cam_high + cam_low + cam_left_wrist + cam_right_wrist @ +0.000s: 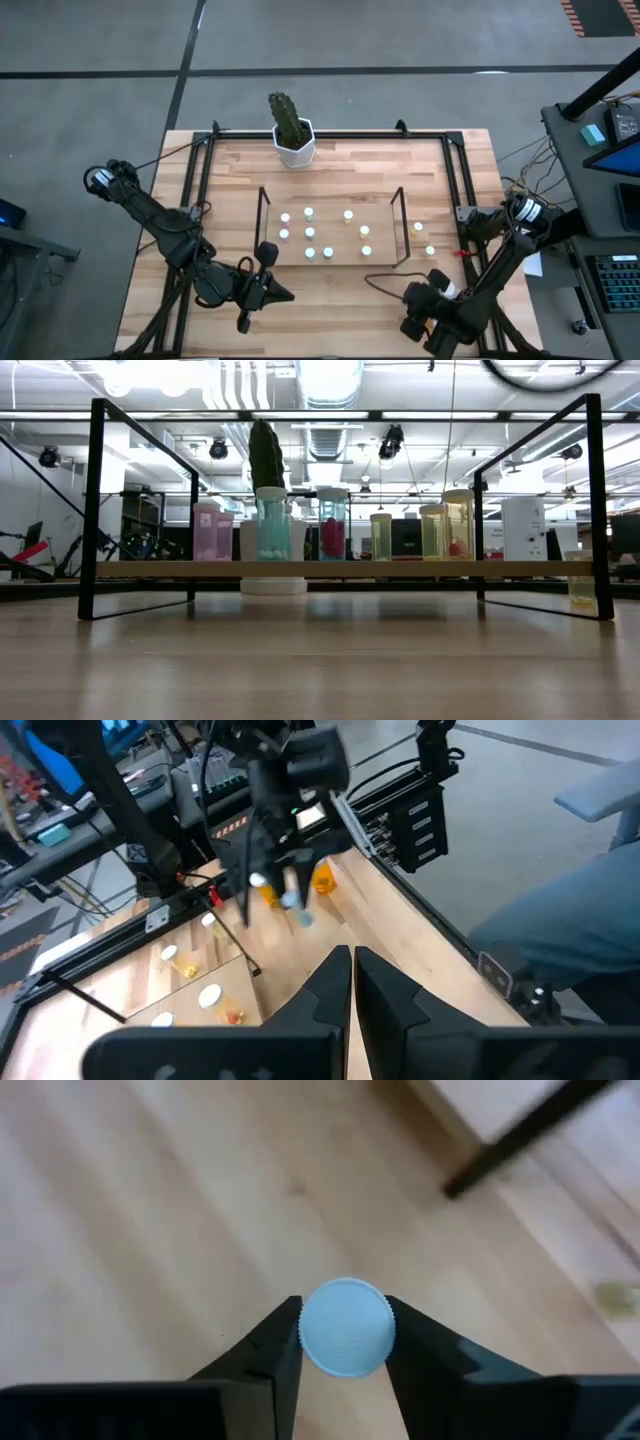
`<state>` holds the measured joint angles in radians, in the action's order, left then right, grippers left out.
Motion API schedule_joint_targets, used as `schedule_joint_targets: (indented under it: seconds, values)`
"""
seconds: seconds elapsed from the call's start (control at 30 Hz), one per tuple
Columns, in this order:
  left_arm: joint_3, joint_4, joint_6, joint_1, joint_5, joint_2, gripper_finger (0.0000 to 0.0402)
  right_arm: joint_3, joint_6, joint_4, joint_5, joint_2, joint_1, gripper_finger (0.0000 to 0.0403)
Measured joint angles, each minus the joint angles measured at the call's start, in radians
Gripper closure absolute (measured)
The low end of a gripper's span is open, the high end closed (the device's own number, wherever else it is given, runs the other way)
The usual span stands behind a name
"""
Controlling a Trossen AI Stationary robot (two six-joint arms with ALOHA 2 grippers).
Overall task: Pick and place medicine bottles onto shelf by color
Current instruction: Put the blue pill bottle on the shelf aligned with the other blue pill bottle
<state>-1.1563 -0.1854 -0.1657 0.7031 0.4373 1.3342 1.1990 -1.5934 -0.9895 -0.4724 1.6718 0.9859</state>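
The shelf stands mid-table, and several white-capped medicine bottles stand on its base. In the low view the bottles on it run from pink at the left through blue and red to yellow at the right. Two more bottles stand on the table just right of the shelf. My right gripper, near the front right, is shut on a bluish bottle's cap. My left gripper is shut and empty at the front left; its fingers point toward the right arm. My right gripper pinches the bottle's round white cap between its two fingers, one on each side of the cap's ribbed rim. The fingers come from above and point down. The bottle's body hangs below, hidden by the cap; its bluish lower part shows in the left wrist view.
A white hexagonal pot with a cactus stands at the far edge, behind the shelf. A black frame edges the table. An orange thing lies on the table beyond the right gripper.
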Motion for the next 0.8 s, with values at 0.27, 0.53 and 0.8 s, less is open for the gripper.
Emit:
schedule_joint_targets:
  seconds: [0.27,0.53,0.8]
  values:
    - [0.031,0.044,-0.033,0.014,0.041,-0.009,0.0402,0.195,0.184,0.024,-0.085,0.000,0.005,0.0295]
    - [0.213,0.229,-0.050,0.017,0.041,-0.091,0.0402,0.311,0.465,0.088,-0.178,0.000,-0.078,0.0296]
    - [0.325,0.286,-0.052,0.014,0.090,-0.221,0.0402,0.412,0.808,0.090,-0.148,0.000,-0.281,0.0297]
